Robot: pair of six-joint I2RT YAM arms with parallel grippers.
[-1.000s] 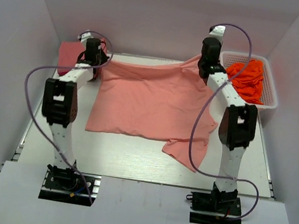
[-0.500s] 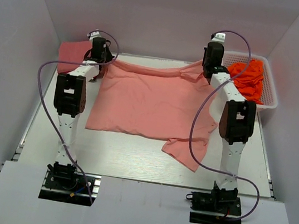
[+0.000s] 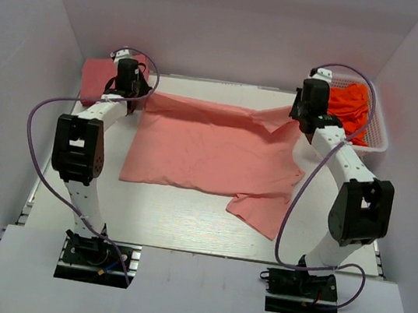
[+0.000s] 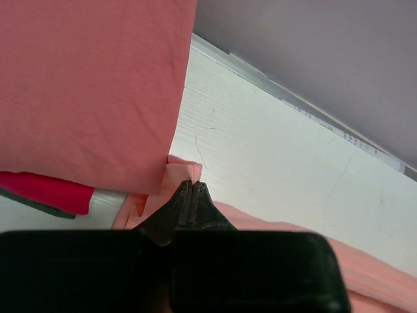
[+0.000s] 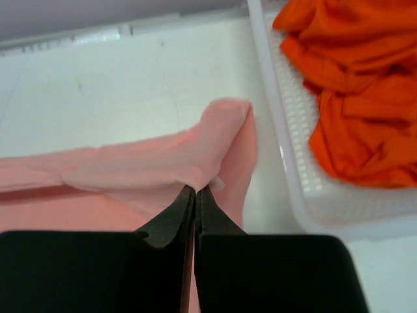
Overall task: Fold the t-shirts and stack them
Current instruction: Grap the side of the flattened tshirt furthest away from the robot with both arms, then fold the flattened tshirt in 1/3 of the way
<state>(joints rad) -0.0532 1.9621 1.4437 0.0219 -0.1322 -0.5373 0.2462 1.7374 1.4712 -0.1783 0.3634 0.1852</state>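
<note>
Both arms have shifted over the last second. The right arm's elbow now swings out to the right and its tool (image 5: 195, 190) sits closer to the white basket (image 3: 369, 147), while the left tool (image 4: 191, 186) is back near the far-left corner. Between them, the far edge of the salmon t-shirt (image 3: 211, 145) lies lower and flatter than before.

This t-shirt is spread across the middle of the worktop (image 3: 184, 216), with one flap trailing toward the near right. Each tool is clenched on a far corner of it. The right one pinches a bunched fold just beside the basket wall, and orange garments (image 5: 352, 98) are heaped inside the basket. The left one pinches a small tuck of cloth beside the folded rose-pink t-shirt (image 4: 85, 85). A darker red strip (image 4: 45, 192) shows under that shirt, possibly another garment.
</note>
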